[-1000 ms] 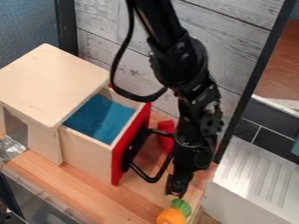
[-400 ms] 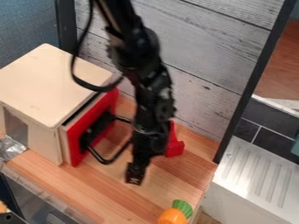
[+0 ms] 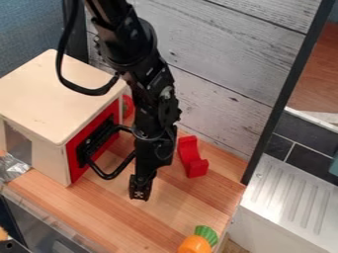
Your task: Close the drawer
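Judge the red-fronted drawer [image 3: 89, 131] nearly home, perhaps flush against the wooden cabinet [image 3: 53, 104], at the camera view's left end of the bench [image 3: 99, 207], well away from the sink-side edge. Can't tell the black gripper's [image 3: 140, 191] state, clenched or released. Press the front gently and squarely inward, with no sideways twist, then back straight off, without snagging the looped handle [image 3: 105, 176].

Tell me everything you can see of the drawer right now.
The drawer looks closed, its upright red front about flush with the pale, wooden-looking cabinet. A black plate on it carries a looped black handle, sticking out toward the robot's arm; whether they touch, I can't tell.
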Robot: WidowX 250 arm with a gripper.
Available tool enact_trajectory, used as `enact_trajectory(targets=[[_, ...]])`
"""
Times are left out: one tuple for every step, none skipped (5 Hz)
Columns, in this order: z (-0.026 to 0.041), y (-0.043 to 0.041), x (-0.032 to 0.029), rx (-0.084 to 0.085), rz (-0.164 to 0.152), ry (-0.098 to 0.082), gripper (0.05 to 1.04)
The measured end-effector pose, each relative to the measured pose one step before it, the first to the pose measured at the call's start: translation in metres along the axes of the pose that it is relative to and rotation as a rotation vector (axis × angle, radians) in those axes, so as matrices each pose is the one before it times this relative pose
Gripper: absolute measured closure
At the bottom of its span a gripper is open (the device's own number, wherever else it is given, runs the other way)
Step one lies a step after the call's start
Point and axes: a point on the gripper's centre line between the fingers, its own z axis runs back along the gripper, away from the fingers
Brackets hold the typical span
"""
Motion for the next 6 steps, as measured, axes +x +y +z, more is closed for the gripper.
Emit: enact_trajectory(targets=[[0.00083,-0.00465,0.00190,-0.0307,0.0046,-0.0143,0.083],[0.00537,-0.01725,0.01763,-0.0531,0.0043,-0.0331,0.083],[0.01755,-0.03020,0.02357,-0.0101,0.0180,-0.0290,0.083],[0.02286,-0.01137,-0.00123,0.0307,0.0709,-0.0259,0.083],[0.03093,-0.01597,-0.01640,0.0374,0.0631,-0.0255,0.083],[0.03438,-0.00826,-0.02785,0.0308,0.1131,-0.0065,0.083]])
